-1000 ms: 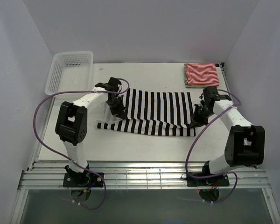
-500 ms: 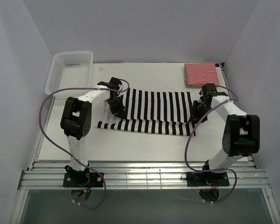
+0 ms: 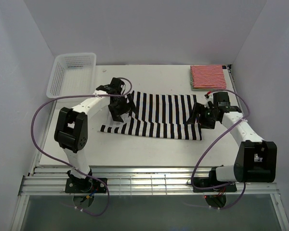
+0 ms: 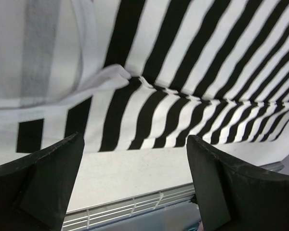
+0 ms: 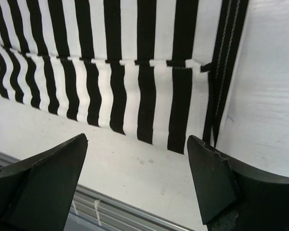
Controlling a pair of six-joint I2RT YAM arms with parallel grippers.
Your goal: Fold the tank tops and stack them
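Note:
The black-and-white broad-striped tank top (image 3: 159, 115) lies flat across the middle of the table, with one long edge folded over itself. My left gripper (image 3: 119, 111) hangs open over its left end, nothing between the fingers. My right gripper (image 3: 201, 117) hangs open over its right end, also empty. In the left wrist view the striped cloth (image 4: 149, 103) and its white strap lie beyond my open left gripper (image 4: 135, 137). The right wrist view has the fold line and hem of the top (image 5: 115, 86) beyond my open right gripper (image 5: 137, 137). A folded red-and-white tank top (image 3: 207, 76) rests at the back right.
A white mesh basket (image 3: 72, 72) stands at the back left corner. Purple cables loop from both arms. The slatted metal front edge of the table (image 3: 149, 180) runs below the bare white table surface (image 3: 144, 149). White walls close in on both sides.
Both grippers have gone from shut on the black-and-white top's ends to wide open, letting the cloth go. The top now lies settled on the table.

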